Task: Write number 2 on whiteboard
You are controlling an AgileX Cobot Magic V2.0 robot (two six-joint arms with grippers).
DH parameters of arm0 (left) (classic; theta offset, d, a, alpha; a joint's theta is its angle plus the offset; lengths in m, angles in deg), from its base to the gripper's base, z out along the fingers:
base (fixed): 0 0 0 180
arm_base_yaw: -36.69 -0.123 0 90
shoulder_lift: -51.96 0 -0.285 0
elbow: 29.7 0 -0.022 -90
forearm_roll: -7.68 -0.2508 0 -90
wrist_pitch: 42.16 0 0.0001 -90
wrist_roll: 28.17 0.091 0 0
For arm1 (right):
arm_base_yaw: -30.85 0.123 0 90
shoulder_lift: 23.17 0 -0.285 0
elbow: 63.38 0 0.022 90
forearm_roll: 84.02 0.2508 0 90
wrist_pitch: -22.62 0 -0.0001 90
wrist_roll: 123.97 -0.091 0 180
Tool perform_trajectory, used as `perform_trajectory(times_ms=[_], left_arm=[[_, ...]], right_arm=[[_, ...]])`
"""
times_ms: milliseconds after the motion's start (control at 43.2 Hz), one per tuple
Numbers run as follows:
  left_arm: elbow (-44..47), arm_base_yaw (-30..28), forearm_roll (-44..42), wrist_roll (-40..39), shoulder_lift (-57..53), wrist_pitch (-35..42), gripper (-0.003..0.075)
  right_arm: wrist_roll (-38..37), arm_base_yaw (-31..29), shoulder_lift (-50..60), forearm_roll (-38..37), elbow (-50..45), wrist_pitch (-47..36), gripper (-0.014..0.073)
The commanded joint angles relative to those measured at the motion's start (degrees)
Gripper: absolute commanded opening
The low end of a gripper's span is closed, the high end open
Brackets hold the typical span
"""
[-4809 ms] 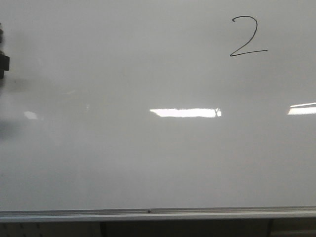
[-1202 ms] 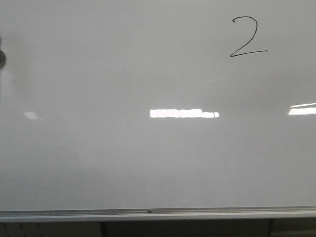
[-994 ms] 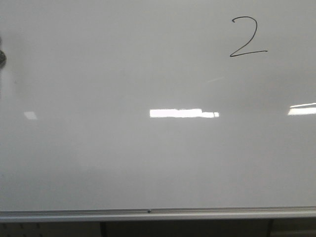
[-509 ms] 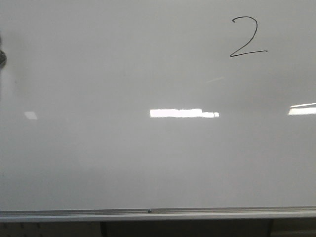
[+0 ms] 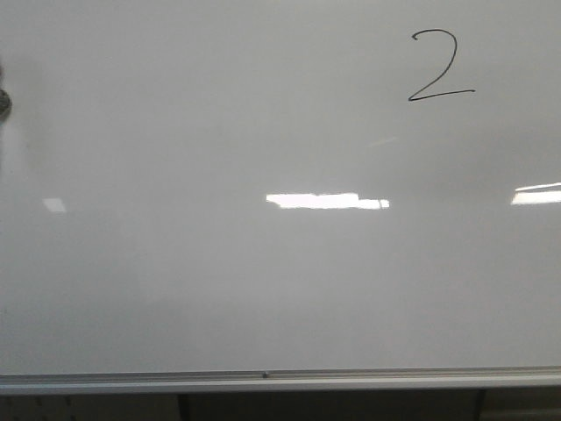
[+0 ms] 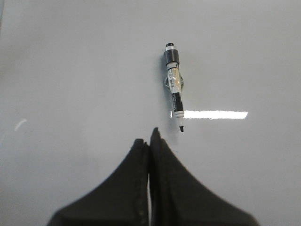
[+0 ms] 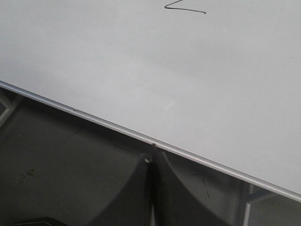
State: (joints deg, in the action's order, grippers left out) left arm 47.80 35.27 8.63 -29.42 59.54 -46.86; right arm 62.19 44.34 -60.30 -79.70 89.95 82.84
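Observation:
A thin black number 2 (image 5: 441, 66) stands at the upper right of the whiteboard (image 5: 263, 281), which fills the front view. Only its base stroke (image 7: 186, 9) shows in the right wrist view. A black marker (image 6: 174, 87) sticks to the whiteboard (image 6: 70, 70) with its tip bare, pointing toward my left gripper (image 6: 149, 138), which is shut and empty a little short of that tip. My right gripper (image 7: 152, 156) is shut on nothing, down by the board's silver bottom rail (image 7: 94, 120). Neither gripper shows in the front view.
A small dark object (image 5: 4, 103) sits at the left edge of the front view. The silver rail (image 5: 280, 380) runs along the board's bottom, with dark stand legs (image 5: 181, 406) below it. Bright light reflections (image 5: 326, 201) lie across the board.
The dark shape at the left edge has drawn back almost out of the front view since the earliest frame. The number 2 is unchanged.

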Motion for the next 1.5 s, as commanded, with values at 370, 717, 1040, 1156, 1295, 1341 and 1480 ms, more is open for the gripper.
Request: perform_trajectory(times_ms=[370, 717, 1040, 1156, 1295, 1341, 1480], left_arm=[[1.3, 0.0, 0.0, 0.0, -1.1, 5.2, -0.0019], [1.3, 0.0, 0.0, 0.0, -1.1, 5.2, -0.002], [1.3, 0.0, 0.0, 0.0, -1.1, 5.2, -0.002], [1.3, 0.0, 0.0, 0.0, -1.1, 5.2, -0.002], [1.3, 0.0, 0.0, 0.0, -1.1, 5.2, -0.002], [1.3, 0.0, 0.0, 0.0, -1.1, 5.2, -0.002], [1.3, 0.0, 0.0, 0.0, -1.1, 5.2, -0.002]], right_arm=[[-0.1, -4.5, 7.4, -1.0, -7.9, -15.4, -0.0071], [-0.2, -14.0, 25.6, -0.9, -39.9, -52.7, -0.0071], [-0.2, -14.6, 30.9, -0.7, -52.1, -61.9, -0.0071], [-0.2, -14.6, 30.8, -0.7, -52.0, -62.4, -0.0071], [-0.2, -14.6, 30.8, -0.7, -52.0, -62.4, -0.0071], [-0.2, -14.6, 30.8, -0.6, -52.0, -62.8, -0.0071], [-3.7, -14.7, 30.8, -1.4, -52.1, -65.1, -0.0071]])
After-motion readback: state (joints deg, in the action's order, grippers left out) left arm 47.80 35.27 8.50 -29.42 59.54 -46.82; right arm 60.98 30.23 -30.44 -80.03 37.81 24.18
